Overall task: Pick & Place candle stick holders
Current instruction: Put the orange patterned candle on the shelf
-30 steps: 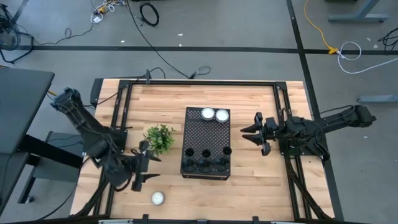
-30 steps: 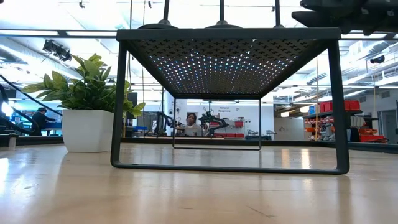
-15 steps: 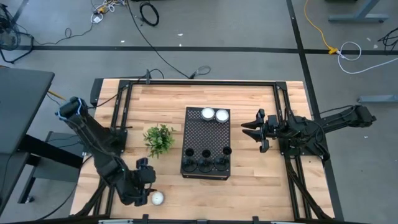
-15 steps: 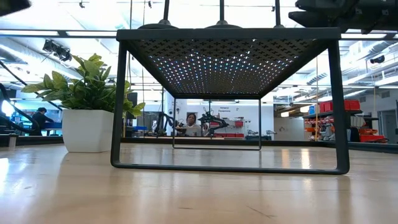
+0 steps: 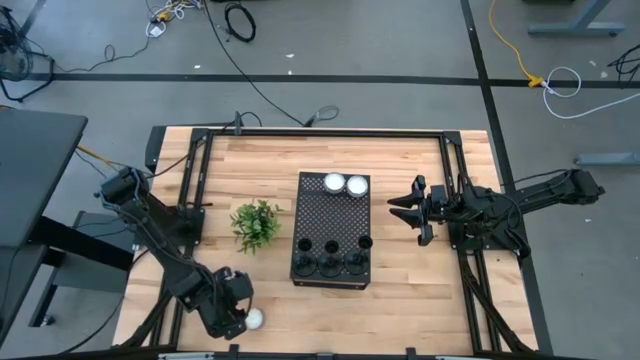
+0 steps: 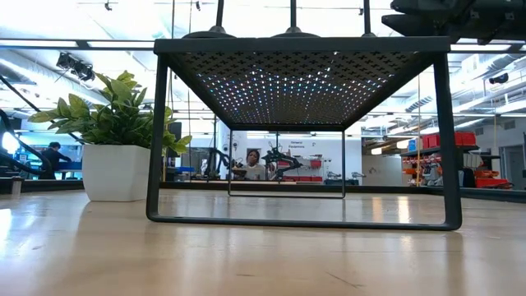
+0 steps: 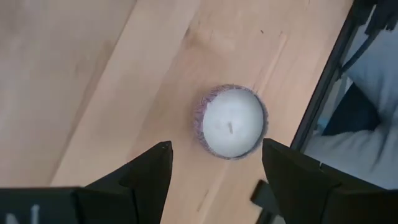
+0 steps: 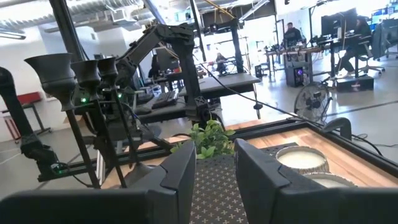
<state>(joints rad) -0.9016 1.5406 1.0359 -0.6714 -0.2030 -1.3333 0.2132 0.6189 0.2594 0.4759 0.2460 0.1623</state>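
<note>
Left gripper (image 7: 214,168) fingers open above white candle (image 7: 231,122); right gripper (image 5: 403,210) fingers narrowly apart, empty, beside perforated box (image 5: 330,215).

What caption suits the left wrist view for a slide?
Left gripper, jaws open, hovers above a small white candle on the wooden table.

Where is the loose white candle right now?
High view: the loose white candle lies near the table's front-left edge, directly under the open left pincer.
</note>
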